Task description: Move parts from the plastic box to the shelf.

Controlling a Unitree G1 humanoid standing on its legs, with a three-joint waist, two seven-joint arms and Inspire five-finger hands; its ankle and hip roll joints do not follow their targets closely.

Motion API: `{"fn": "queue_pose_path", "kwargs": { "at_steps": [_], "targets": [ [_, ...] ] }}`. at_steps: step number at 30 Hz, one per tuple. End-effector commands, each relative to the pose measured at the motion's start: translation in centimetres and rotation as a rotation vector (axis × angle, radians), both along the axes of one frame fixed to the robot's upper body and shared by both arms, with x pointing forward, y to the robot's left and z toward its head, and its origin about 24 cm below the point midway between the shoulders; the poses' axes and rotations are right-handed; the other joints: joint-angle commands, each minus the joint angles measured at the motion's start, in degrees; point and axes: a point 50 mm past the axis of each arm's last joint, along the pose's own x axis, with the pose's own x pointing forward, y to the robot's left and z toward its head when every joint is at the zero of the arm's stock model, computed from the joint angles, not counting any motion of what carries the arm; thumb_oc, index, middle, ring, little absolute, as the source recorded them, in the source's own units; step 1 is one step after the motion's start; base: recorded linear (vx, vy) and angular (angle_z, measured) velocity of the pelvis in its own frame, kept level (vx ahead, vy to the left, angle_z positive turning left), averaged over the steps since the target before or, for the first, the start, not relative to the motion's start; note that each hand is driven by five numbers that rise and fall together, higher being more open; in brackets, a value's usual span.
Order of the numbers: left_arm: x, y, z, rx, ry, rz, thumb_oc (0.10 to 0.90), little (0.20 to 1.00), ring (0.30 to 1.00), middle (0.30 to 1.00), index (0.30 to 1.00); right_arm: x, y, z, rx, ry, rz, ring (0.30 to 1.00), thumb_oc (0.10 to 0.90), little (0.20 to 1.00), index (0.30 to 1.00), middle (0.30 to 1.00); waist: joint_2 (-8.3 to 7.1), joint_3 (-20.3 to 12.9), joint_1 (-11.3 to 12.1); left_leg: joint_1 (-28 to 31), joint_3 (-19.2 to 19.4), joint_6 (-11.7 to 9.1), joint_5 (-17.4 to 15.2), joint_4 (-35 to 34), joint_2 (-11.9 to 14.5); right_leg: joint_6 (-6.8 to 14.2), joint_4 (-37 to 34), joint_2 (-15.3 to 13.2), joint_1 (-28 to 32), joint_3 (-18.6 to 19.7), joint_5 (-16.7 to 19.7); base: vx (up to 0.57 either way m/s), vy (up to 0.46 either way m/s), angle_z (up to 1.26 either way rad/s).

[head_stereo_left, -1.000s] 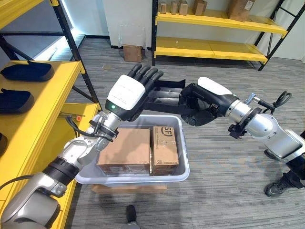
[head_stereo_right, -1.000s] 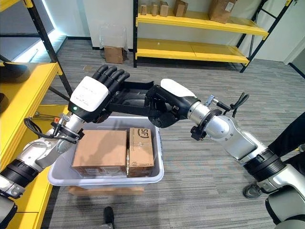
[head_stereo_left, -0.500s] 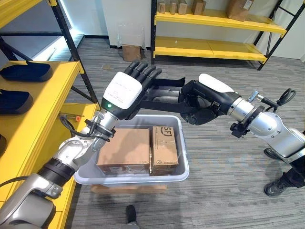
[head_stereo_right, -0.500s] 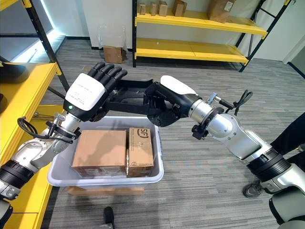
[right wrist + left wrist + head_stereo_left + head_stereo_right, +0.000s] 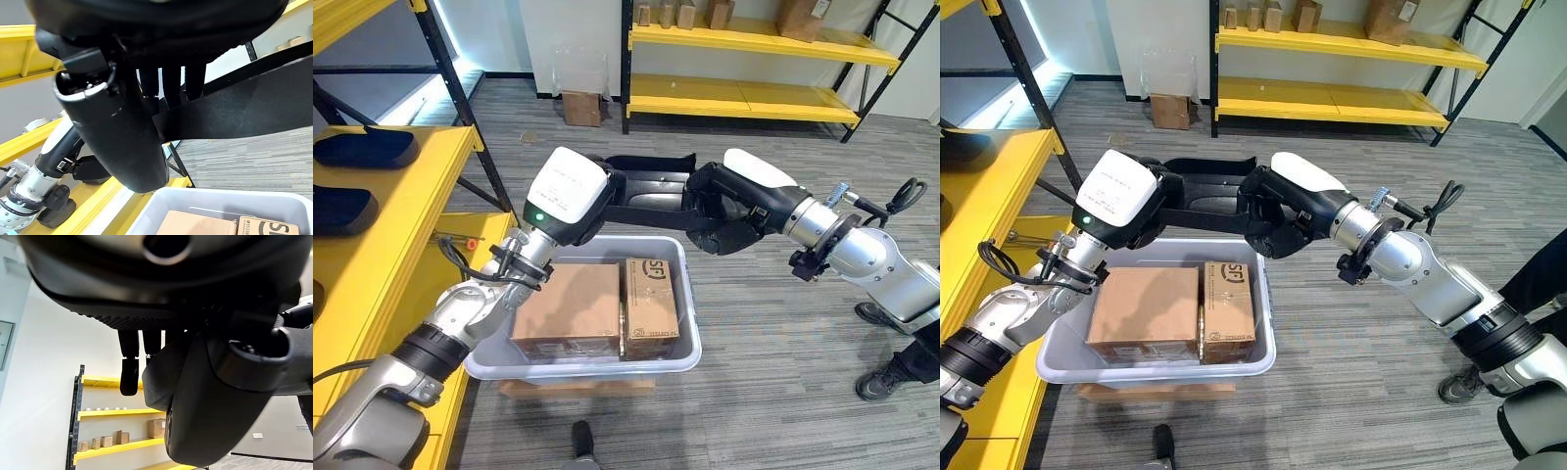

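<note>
A long black part [image 5: 651, 188] hangs in the air above the grey plastic box [image 5: 691, 328], held level between both hands. My left hand [image 5: 566, 196] grips its left end, fingers curled over the far edge. On the other end my right hand [image 5: 736, 204] is shut, thumb under and fingers over, and the part [image 5: 234, 112] runs past those fingers in the right wrist view. Inside the box lie a large cardboard carton [image 5: 570, 305] and a smaller one [image 5: 652, 294] side by side.
The yellow shelf [image 5: 406, 201] stands at the left, with two dark parts [image 5: 364, 147] [image 5: 340, 208] lying on it. Another yellow rack [image 5: 744, 98] lines the back wall. A small cardboard box [image 5: 581, 106] sits on the floor beyond.
My left hand's fingers, held straight up behind the black part, have curled down over it. The part and my right hand have stayed almost where they were.
</note>
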Motion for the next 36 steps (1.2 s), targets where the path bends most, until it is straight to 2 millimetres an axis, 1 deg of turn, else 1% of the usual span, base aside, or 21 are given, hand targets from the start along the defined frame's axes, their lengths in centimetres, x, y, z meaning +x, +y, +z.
{"fn": "queue_pose_path", "kwargs": {
  "at_steps": [1,6,9,10,11,12,18,19,21,23,24,26,27,28,29,31,32,33,34,35,36],
  "targets": [
    [1.3,-0.2,1.0,-0.028,-0.052,0.034,0.400,0.300,0.300,0.300,0.300,-3.3,4.4,8.2,0.243,-0.335,0.318,0.300,0.400,0.300,0.300,0.300,0.32,-9.9,-0.4,-0.2,1.3,-5.5,-2.1,2.9,8.2,0.5,-0.1,0.4,1.4,-1.7,1.1,0.00,0.000,0.00],
    [1.2,-0.5,0.8,-0.049,-0.045,0.022,0.400,0.300,0.300,0.300,0.300,-3.4,4.5,8.2,0.263,-0.335,0.325,0.300,0.400,0.300,0.300,0.300,0.39,-9.9,-0.6,0.2,1.5,-5.4,-2.1,2.6,8.1,0.5,-0.1,0.3,1.4,-1.4,1.2,0.00,0.000,0.00],
    [1.2,-0.4,0.6,-0.066,-0.037,0.030,0.400,0.300,0.300,0.300,0.300,-3.3,4.2,8.0,0.295,-0.332,0.311,0.300,0.400,0.300,0.300,0.300,0.59,-9.9,-0.7,0.3,1.7,-5.3,-2.2,2.6,8.1,0.6,-0.1,0.3,1.4,-1.3,1.2,0.00,0.000,0.00],
    [1.3,-0.3,0.5,-0.068,-0.034,0.031,0.400,0.300,0.300,0.300,0.300,-3.1,4.0,7.9,0.309,-0.326,0.301,0.399,0.471,0.399,0.399,0.399,0.63,-9.8,-0.7,0.3,1.7,-5.3,-2.2,2.6,8.1,0.6,-0.1,0.2,1.4,-1.2,1.3,0.00,0.000,0.00],
    [1.3,-0.3,0.4,-0.075,-0.025,0.034,0.400,0.300,0.300,0.300,0.300,-3.1,3.9,7.7,0.322,-0.317,0.295,0.687,0.676,0.687,0.687,0.687,0.67,-9.8,-0.8,0.3,1.7,-5.3,-2.2,2.6,8.0,0.6,-0.1,0.2,1.3,-1.2,1.3,0.00,0.000,0.00],
    [1.2,-0.2,0.2,-0.077,-0.016,0.034,0.400,0.300,0.300,0.300,0.300,-2.9,3.7,7.4,0.343,-0.296,0.291,1.000,0.900,1.000,1.000,1.000,0.74,-9.8,-0.8,0.3,1.8,-5.3,-2.2,2.6,8.0,0.6,-0.1,0.2,1.4,-1.2,1.2,0.00,0.000,0.00],
    [1.0,1.0,-1.2,-0.133,0.048,0.083,0.400,0.300,0.300,0.300,0.300,-2.3,2.0,5.7,0.469,-0.223,0.214,1.000,0.900,1.000,1.000,1.000,1.24,-9.5,-0.9,0.3,1.9,-5.1,-2.2,2.6,7.9,0.6,-0.1,0.0,1.2,-1.0,1.3,0.00,-0.001,-0.03],
    [0.8,1.8,-1.6,-0.152,0.066,0.112,0.400,0.300,0.300,0.300,0.300,-2.3,1.3,5.0,0.514,-0.203,0.184,1.000,0.900,1.000,1.000,1.000,1.50,-9.3,-1.0,0.3,2.0,-5.1,-2.2,2.6,7.9,0.5,-0.1,0.0,1.2,-1.0,1.3,0.01,-0.006,-0.15],
    [0.4,2.5,-2.0,-0.184,0.082,0.134,0.400,0.300,0.300,0.300,0.300,-2.5,0.6,4.1,0.578,-0.164,0.171,1.000,0.900,1.000,1.000,1.000,1.72,-9.0,-0.9,0.3,2.1,-5.0,-2.3,2.6,7.8,0.5,-0.1,-0.1,1.2,-1.1,1.2,0.01,-0.011,-0.12],
    [0.0,3.6,-2.6,-0.223,0.106,0.171,0.400,0.300,0.300,0.300,0.300,-2.7,-0.3,2.6,0.655,-0.113,0.134,1.000,0.900,1.000,1.000,1.000,2.07,-8.8,-1.0,0.3,2.1,-5.0,-2.2,2.6,7.7,0.5,-0.1,-0.1,1.2,-1.1,1.3,0.00,0.000,0.00],
    [0.0,3.6,-2.7,-0.221,0.109,0.170,0.400,0.300,0.300,0.300,0.300,-2.7,-0.4,2.5,0.656,-0.110,0.133,1.000,0.900,1.000,1.000,1.000,1.98,-9.0,-1.0,0.3,2.1,-5.0,-2.2,2.6,7.7,0.5,-0.1,-0.1,1.2,-1.1,1.2,0.00,0.000,0.00],
    [-0.5,4.5,-3.2,-0.248,0.133,0.199,0.400,0.300,0.300,0.300,0.300,-3.1,-0.8,1.6,0.699,-0.068,0.130,1.000,0.900,1.000,1.000,1.000,2.26,-8.8,-1.0,0.3,2.1,-5.0,-2.2,2.5,7.7,0.5,-0.1,-0.2,1.1,-1.1,1.2,0.00,0.000,0.00],
    [-1.2,6.0,-4.0,-0.289,0.158,0.254,0.400,0.300,0.300,0.300,0.300,-4.0,-1.8,0.2,0.756,-0.034,0.099,1.000,0.900,1.000,1.000,1.000,2.66,-8.6,-1.2,0.2,2.1,-5.0,-2.2,2.5,7.6,0.4,-0.1,-0.2,1.2,-1.1,1.1,0.00,0.000,0.00],
    [-1.4,6.6,-4.2,-0.313,0.162,0.274,0.400,0.300,0.300,0.300,0.300,-4.1,-2.3,-0.3,0.764,-0.033,0.070,1.000,0.900,1.000,1.000,1.000,2.81,-8.5,-1.2,0.2,2.1,-5.0,-2.1,2.6,7.6,0.3,-0.1,-0.2,1.2,-1.1,1.0,0.00,0.000,0.00],
    [-1.5,6.6,-4.3,-0.312,0.164,0.274,0.400,0.300,0.300,0.300,0.300,-4.2,-2.3,-0.4,0.764,-0.031,0.070,1.000,0.900,1.000,1.000,1.000,2.80,-8.6,-1.2,0.2,2.0,-5.0,-2.1,2.6,7.6,0.3,-0.1,-0.2,1.2,-1.2,1.0,0.00,0.000,0.00],
    [-2.3,7.6,-4.8,-0.356,0.179,0.310,0.400,0.300,0.300,0.300,0.300,-4.9,-3.3,-1.7,0.792,-0.013,0.016,1.000,0.900,1.000,1.000,1.000,3.18,-8.4,-1.4,0.2,2.1,-5.0,-2.1,2.6,7.5,0.3,-0.1,-0.2,1.3,-1.2,1.0,0.00,0.000,0.00],
    [-2.5,7.9,-4.9,-0.363,0.180,0.318,0.400,0.300,0.300,0.300,0.300,-5.1,-3.6,-2.2,0.803,-0.001,-0.003,1.000,0.900,1.000,1.000,1.000,3.30,-8.4,-1.6,0.2,2.1,-5.0,-2.1,2.6,7.6,0.2,-0.1,-0.2,1.2,-1.1,1.0,0.00,0.000,0.00],
    [-2.5,7.9,-4.9,-0.362,0.181,0.317,0.400,0.300,0.300,0.300,0.300,-5.2,-3.6,-2.2,0.803,0.000,-0.004,1.000,0.900,1.000,1.000,1.000,3.28,-8.5,-1.5,0.2,2.1,-5.1,-2.1,2.6,7.6,0.2,-0.1,-0.2,1.2,-1.2,1.0,0.00,0.000,0.00],
    [-3.0,8.4,-5.2,-0.385,0.187,0.334,0.400,0.300,0.300,0.300,0.300,-5.5,-4.4,-3.1,0.821,0.008,-0.050,1.000,0.900,1.000,1.000,1.000,3.45,-8.3,-1.7,0.2,2.0,-5.1,-2.0,2.6,7.6,0.1,-0.1,-0.2,1.3,-1.2,0.9,0.00,0.000,0.00],
    [-3.1,8.4,-5.2,-0.385,0.189,0.334,0.400,0.300,0.300,0.300,0.300,-5.5,-4.4,-3.1,0.821,0.009,-0.051,1.000,0.900,1.000,1.000,1.000,3.44,-8.4,-1.7,0.2,2.0,-5.1,-2.1,2.6,7.6,0.1,-0.1,-0.2,1.3,-1.2,0.9,0.02,-0.030,0.00],
    [-3.6,8.8,-5.4,-0.418,0.189,0.346,0.400,0.300,0.300,0.300,0.300,-6.0,-5.1,-4.1,0.851,0.024,-0.095,1.000,0.900,1.000,1.000,1.000,3.66,-8.2,-1.8,0.2,2.0,-5.1,-2.0,2.6,7.6,0.1,-0.1,-0.2,1.4,-1.3,0.8,0.00,0.000,0.00]
  ]
}}
